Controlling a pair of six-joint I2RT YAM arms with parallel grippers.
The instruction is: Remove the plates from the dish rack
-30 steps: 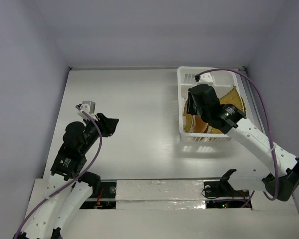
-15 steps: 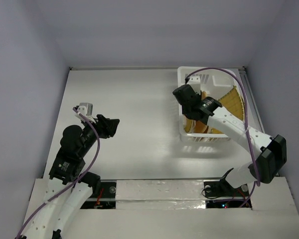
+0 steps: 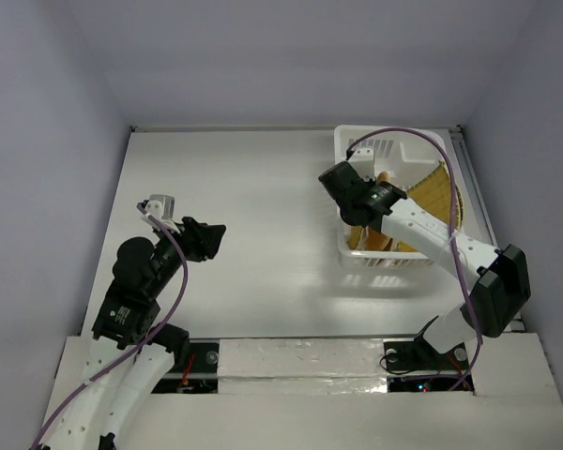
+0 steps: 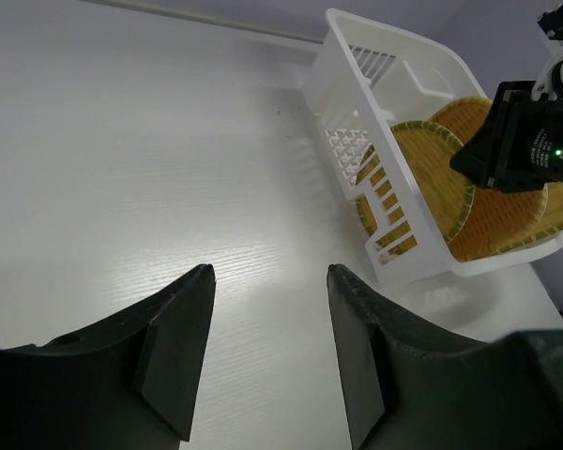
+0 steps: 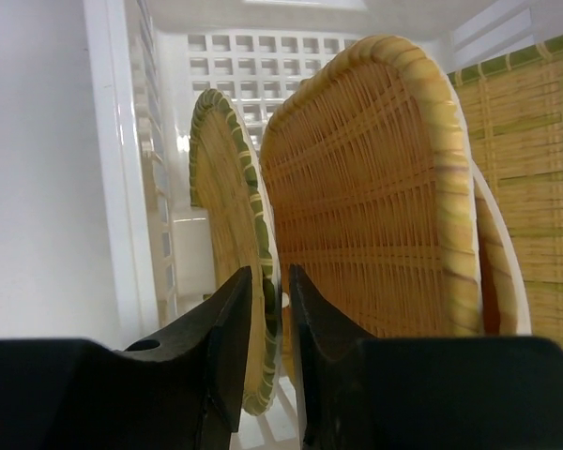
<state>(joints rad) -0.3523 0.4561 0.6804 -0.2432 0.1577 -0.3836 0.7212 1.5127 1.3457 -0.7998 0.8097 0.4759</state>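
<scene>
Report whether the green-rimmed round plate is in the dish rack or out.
In: the green-rimmed plate stands on edge inside the dish rack, close to one wall, the right gripper straddling its rim.

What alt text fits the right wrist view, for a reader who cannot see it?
The right tool straddles the rim of a small green-edged woven plate standing on edge in the white dish rack; whether it clamps the rim is unclear. A larger tan woven plate stands just right of it, with a grid-patterned plate farther right.
</scene>
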